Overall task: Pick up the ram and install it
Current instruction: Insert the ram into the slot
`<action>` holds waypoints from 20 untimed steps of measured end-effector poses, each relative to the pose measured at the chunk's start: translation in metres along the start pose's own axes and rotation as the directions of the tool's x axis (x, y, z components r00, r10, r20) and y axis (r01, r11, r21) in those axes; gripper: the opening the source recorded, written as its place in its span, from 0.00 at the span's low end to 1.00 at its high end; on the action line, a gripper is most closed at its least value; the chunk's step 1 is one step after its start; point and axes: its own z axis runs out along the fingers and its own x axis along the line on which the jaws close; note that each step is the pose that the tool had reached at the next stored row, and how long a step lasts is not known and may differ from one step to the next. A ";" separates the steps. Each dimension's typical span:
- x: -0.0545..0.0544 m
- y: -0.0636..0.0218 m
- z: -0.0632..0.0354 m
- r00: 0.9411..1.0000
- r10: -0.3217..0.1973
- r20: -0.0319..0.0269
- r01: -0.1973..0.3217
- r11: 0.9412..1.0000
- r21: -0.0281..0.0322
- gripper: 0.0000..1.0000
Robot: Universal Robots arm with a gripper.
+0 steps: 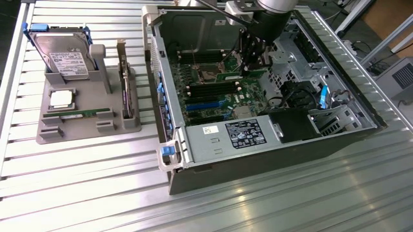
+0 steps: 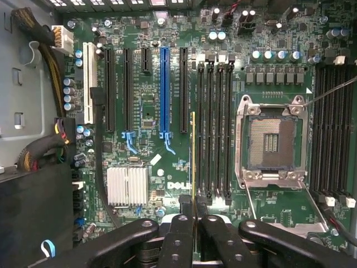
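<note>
Your gripper [image 2: 193, 223] is clamped tight on the ram [image 2: 193, 156], holding it by one end, on edge. In the wrist view you only get its thin top edge as a yellow-green line, with its long axis running straight out from the fingers, parallel to the black memory slots [image 2: 215, 128] and just beside the nearest one. It's hanging above the motherboard [image 2: 145, 111], and I can't tell if it's touching yet. The empty processor socket [image 2: 270, 139] sits on the other side of those slots. In the exterior view the arm reaches down into the open computer case [image 1: 213, 140] on the tabletop [image 1: 96, 183], with a gray parts holder [image 1: 90, 123] to the exterior view's left.
</note>
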 end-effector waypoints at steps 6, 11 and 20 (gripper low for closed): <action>0.000 0.0000 0.0039 1.000 0.000 0.000 0.000 1.000 0.000 0.12; 0.000 0.0000 0.0069 1.000 0.000 0.000 0.000 1.000 0.000 0.12; -0.001 0.0000 0.0120 1.000 0.000 0.000 0.000 1.000 0.000 0.12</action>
